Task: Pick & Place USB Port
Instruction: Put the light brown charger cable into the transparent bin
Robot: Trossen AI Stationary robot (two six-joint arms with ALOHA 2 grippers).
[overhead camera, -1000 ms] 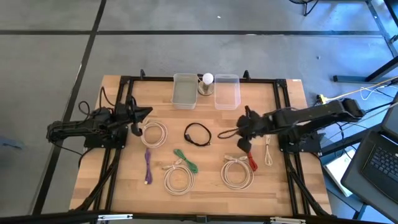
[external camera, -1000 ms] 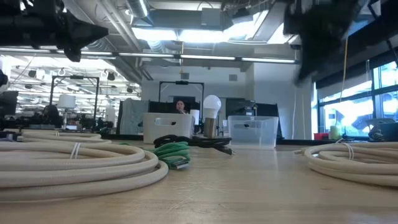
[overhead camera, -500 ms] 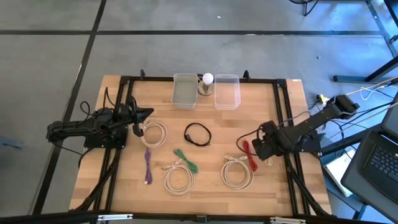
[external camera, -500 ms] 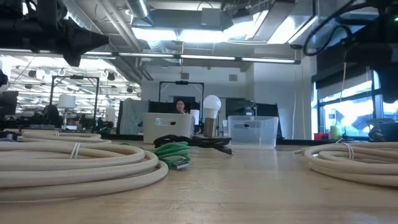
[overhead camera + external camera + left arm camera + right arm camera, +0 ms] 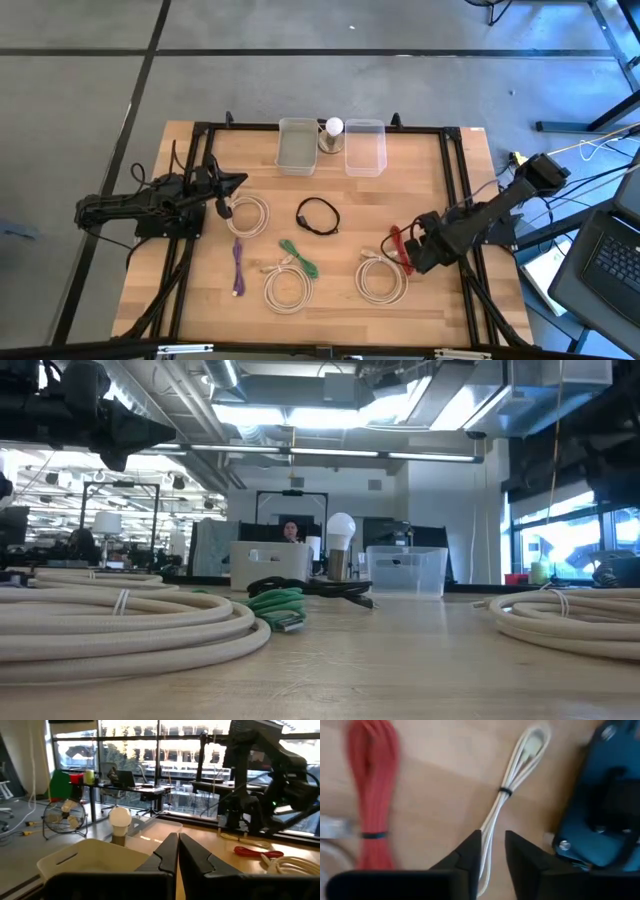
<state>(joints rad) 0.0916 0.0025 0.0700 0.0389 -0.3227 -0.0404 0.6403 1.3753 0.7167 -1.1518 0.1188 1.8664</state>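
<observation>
My right gripper (image 5: 492, 851) hangs low over the thin white cable (image 5: 512, 795), fingers slightly apart, gripping nothing; the cable lies on the table (image 5: 340, 280) beside the red cable (image 5: 398, 247). My left gripper (image 5: 177, 851), fingers together, waits at the table's left side.

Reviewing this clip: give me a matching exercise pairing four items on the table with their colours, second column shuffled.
Items:
1. cable beside the right gripper
2. cable coiled mid-table
3. cable in front of the left arm
4. light bulb between the bins

Colours:
A. white
B. purple
C. red
D. black

Pairs: 1-C, 2-D, 3-B, 4-A
</observation>
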